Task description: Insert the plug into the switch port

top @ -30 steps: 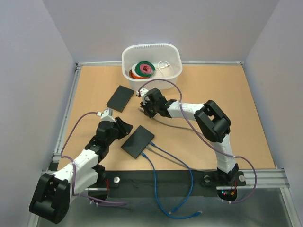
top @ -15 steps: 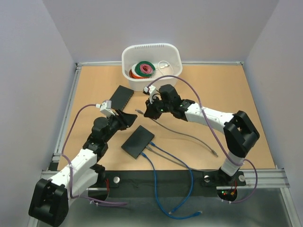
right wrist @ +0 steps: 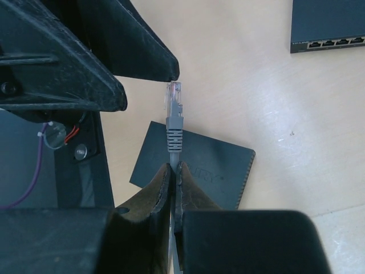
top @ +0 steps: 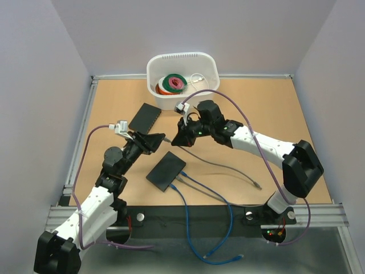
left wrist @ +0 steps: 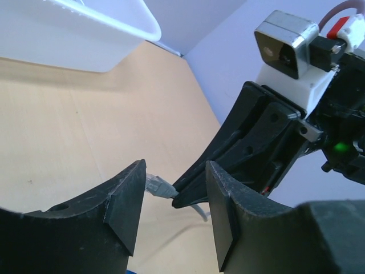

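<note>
Handing the plug (right wrist: pixel 173 94) between arms, it seems.
Right pincer (right wrist: pixel 173 168) pinches its cable (top: pixel 228 166); left pincer (left wrist: pixel 173 177), half-wide, must close squarely on the plug.

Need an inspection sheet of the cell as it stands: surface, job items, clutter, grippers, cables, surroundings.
Surface: wooden table, no damage seen.
Job's things: near switch lies flat at front centre; far switch lies flat behind it; plug is in the air, in no port.
Clutter: white bin at the back, holding tape rolls.
Grippers: left gripper open, plug close by its jaws, no grip seen; right gripper shut on the grey cable just behind the plug.
Cables: grey cable trails right across the table; blue cables run from the near switch off the front edge.
Surroundings: plain walls; nothing else seen.
</note>
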Action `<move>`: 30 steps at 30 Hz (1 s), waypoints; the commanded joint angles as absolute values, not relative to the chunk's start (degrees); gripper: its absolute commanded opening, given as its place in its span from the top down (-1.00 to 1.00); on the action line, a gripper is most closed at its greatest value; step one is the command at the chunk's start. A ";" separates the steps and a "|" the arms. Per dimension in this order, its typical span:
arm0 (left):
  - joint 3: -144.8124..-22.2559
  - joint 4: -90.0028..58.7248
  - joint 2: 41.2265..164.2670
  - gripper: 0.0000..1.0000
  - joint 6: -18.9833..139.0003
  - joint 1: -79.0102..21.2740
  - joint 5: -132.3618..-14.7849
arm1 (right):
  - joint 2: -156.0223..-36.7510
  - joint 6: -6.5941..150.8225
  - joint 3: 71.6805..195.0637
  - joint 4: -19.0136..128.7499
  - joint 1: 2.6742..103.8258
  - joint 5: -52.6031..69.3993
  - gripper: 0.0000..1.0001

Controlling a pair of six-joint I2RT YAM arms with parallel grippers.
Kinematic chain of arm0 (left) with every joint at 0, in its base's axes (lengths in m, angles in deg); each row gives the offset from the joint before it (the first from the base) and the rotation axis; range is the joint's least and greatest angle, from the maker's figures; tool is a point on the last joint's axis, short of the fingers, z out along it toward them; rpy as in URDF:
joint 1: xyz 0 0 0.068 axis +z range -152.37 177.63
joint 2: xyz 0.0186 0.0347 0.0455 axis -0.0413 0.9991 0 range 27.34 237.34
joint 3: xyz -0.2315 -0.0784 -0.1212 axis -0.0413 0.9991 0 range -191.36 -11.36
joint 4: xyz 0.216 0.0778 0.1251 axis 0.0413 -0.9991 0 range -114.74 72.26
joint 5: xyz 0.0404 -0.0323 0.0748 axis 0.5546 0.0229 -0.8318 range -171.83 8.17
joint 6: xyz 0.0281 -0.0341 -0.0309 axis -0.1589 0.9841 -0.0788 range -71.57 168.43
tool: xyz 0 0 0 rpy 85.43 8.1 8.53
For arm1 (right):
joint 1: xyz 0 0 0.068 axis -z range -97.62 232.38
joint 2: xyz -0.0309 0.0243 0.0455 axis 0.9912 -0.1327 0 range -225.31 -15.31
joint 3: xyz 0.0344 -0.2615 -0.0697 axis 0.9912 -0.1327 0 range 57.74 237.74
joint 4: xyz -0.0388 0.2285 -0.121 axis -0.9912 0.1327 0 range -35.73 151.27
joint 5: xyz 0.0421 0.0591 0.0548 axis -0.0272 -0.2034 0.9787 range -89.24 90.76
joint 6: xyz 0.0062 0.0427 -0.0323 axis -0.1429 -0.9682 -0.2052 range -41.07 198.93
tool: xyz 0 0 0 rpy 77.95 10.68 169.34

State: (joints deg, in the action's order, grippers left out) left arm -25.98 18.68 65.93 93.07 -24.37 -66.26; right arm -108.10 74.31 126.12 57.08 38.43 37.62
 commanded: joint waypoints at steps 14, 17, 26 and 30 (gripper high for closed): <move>-25.34 20.40 65.13 -0.12 92.81 -23.99 -66.63 | -103.19 71.46 125.76 55.50 38.25 43.73 0.99; -24.73 22.42 65.13 -0.06 93.25 -23.99 -65.49 | -103.64 71.28 126.12 55.42 38.26 44.09 0.99; -23.85 27.43 67.15 0.29 95.10 -23.99 -61.45 | -104.25 70.49 127.08 54.71 38.17 44.00 0.99; -23.93 28.31 67.51 0.38 95.45 -24.08 -60.39 | -104.51 69.79 127.00 52.78 38.26 43.56 0.99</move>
